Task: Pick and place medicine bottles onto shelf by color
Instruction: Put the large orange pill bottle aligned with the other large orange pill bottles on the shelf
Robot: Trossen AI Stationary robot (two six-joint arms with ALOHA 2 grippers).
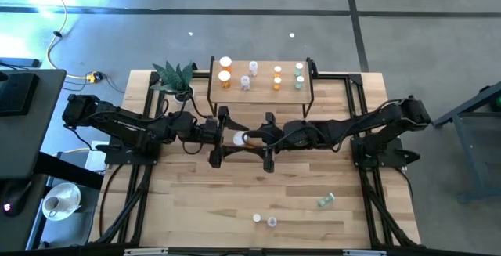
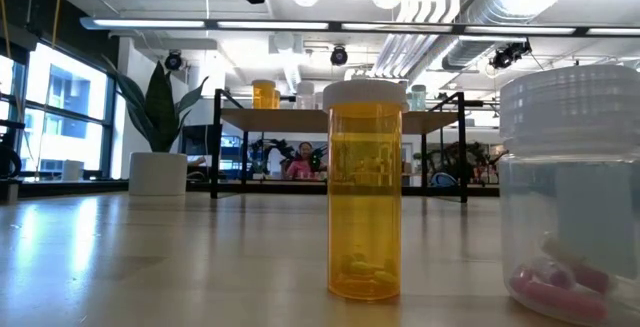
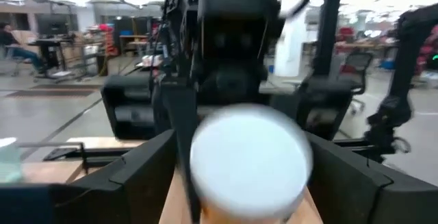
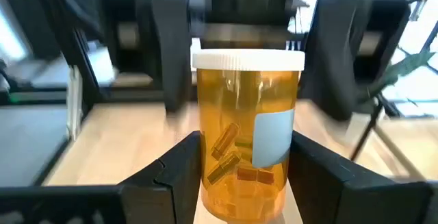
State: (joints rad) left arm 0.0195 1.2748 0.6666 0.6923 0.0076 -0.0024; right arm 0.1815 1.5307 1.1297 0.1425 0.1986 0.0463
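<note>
Above the middle of the bench [image 1: 196,201], just in front of the shelf [image 1: 261,99], the two arms met nose to nose over one orange bottle [image 1: 239,138]; the bottle lay on its side between them, its white cap toward the left arm and its orange body toward the right; the right pincer [image 1: 252,138] pinched the body, and its wrist view showed both dark fingers [image 4: 171,176] pressed against the amber sides, tablets and a pale label visible through the plastic; the left pincer [image 1: 228,138] stood spread around the cap end, its fingers [image 3: 147,169] on either side of the white cap with a gap showing, so it was not clamped on the bottle; on the shelf stood several bottles in a loose row: two large orange ones [image 1: 225,71] at the left end, two white ones [image 1: 249,76] next, two small orange ones [image 1: 277,78], then two pale green ones [image 1: 299,75] at the right end; a potted plant [image 1: 176,77] sat at the shelf's left corner; near the front edge of the bench a green bottle [image 1: 326,201] lay on its side, well apart from two small bottles [image 1: 264,220] standing close together; the low view showed those two up close, an orange bottle [image 2: 365,192] and a clear one [image 2: 570,197] holding pink pills.
</note>
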